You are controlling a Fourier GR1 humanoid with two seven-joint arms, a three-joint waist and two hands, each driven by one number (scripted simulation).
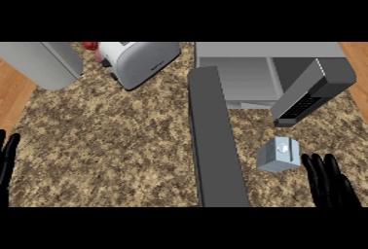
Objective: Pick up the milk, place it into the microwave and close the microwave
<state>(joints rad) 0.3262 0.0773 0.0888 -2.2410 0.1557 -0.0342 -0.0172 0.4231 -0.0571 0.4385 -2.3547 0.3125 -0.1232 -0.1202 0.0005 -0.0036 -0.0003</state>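
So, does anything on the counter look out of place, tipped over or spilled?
Nothing stands out. The milk carton stands on the counter with no spill, just left of the right hand's fingertips. The microwave is open, its door swung out beside the carton.

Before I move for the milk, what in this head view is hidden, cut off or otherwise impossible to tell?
- Microwave interior: mostly hidden by its own top and the open door.
- Red object behind the toaster: cut off by the top edge, unidentifiable.
- Left hand: only fingers show at the left edge.
- Right hand: palm cut off by the lower edge.
- Milk: label too small to read.
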